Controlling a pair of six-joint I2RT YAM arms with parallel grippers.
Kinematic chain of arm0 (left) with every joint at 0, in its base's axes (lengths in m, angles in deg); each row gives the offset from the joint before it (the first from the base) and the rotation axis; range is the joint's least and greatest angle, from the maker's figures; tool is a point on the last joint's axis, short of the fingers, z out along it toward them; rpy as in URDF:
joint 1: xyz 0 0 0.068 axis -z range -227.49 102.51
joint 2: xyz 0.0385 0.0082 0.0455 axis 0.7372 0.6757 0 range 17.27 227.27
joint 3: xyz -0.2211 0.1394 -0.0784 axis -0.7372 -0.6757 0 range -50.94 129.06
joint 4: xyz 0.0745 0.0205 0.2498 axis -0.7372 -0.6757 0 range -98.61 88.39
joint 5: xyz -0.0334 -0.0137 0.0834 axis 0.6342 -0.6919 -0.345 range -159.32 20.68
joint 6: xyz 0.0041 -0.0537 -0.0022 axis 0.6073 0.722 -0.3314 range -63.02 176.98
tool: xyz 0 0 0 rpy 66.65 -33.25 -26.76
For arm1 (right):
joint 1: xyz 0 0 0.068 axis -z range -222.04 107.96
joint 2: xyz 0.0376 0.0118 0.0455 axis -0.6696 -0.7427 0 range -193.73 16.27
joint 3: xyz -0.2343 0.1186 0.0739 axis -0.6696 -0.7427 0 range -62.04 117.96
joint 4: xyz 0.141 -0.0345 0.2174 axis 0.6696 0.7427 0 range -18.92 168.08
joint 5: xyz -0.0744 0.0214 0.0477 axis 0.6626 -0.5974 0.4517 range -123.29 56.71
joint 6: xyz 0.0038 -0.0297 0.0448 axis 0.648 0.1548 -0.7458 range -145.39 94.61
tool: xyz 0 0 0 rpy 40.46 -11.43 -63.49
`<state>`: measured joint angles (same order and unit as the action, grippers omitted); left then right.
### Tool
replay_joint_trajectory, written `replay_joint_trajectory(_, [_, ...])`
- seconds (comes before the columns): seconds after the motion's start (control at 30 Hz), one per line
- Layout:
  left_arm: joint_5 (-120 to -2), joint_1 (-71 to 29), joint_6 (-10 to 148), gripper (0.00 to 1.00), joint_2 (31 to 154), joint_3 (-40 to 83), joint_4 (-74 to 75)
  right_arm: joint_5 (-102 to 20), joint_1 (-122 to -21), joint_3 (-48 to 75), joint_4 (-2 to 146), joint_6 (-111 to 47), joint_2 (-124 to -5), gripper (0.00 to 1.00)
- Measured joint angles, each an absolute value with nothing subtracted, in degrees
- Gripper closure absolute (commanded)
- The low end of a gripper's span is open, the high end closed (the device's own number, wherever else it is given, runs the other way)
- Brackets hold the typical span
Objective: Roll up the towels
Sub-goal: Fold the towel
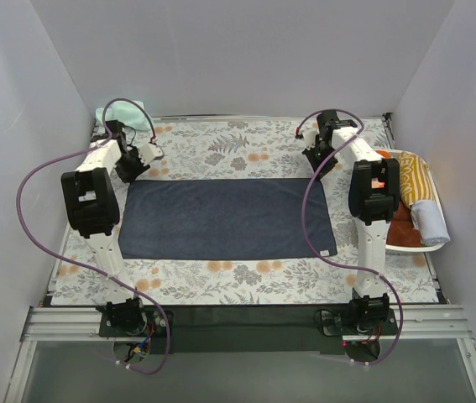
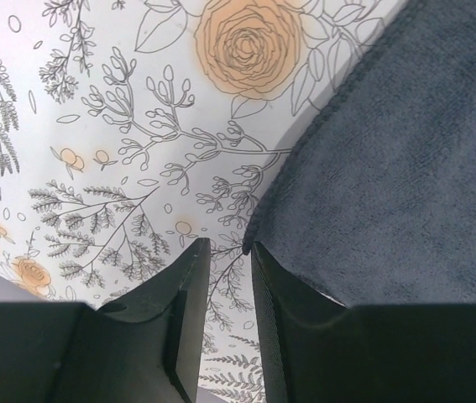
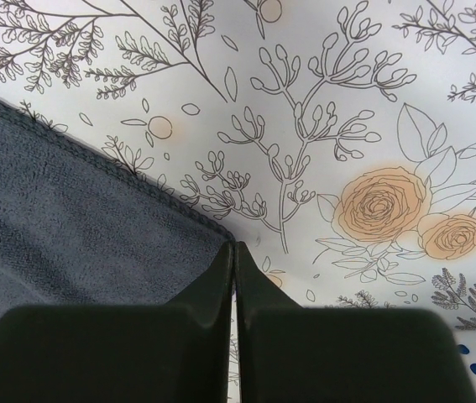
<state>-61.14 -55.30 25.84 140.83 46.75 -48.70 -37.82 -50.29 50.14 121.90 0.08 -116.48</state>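
A dark navy towel lies flat and spread out in the middle of the floral covering. My left gripper is at its far left corner. In the left wrist view my left gripper stands slightly open and empty, with the navy towel's corner just beside the right finger. My right gripper is at the far right corner. In the right wrist view my right gripper is shut, tips at the corner of the navy towel, and no cloth shows between the fingers.
A white oval basket at the right edge holds a yellow-striped towel, an orange one and a rolled pale one. A mint green towel lies at the far left corner. Grey walls close in on three sides.
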Motion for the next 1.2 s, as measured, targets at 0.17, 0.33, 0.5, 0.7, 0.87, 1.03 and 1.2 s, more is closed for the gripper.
replay_joint_trajectory(0.17, [-60.33,-55.3,25.62,0.71,141.18,46.75,-49.6,-37.84,-50.29,50.14,121.9,0.1,-116.48,0.99])
replay_joint_trajectory(0.33, [-60.26,-55.3,25.64,0.71,142.78,46.86,-49.67,-37.93,-50.27,50.14,121.88,0.15,-116.48,0.99])
replay_joint_trajectory(0.5, [-60.28,-55.3,26.08,0.85,143.52,48.28,-49.53,-37.95,-50.25,50.14,121.9,0.19,-116.48,0.99])
replay_joint_trajectory(0.7, [-60.26,-55.3,26.56,1.0,143.87,49.05,-49.58,-38.0,-50.09,50.14,121.88,0.19,-116.48,0.99])
replay_joint_trajectory(0.87, [-60.24,-55.5,26.87,1.0,144.79,50.27,-49.36,-38.26,-49.74,50.44,121.9,0.1,-116.48,0.99])
replay_joint_trajectory(1.03, [-60.15,-56.03,27.96,1.0,146.91,53.22,-48.88,-39.22,-48.96,52.28,121.86,-0.18,-116.48,0.99])
replay_joint_trajectory(1.2, [-60.13,-56.42,29.71,1.0,147.37,54.84,-47.59,-40.62,-47.73,55.03,121.71,-0.95,-116.77,0.99])
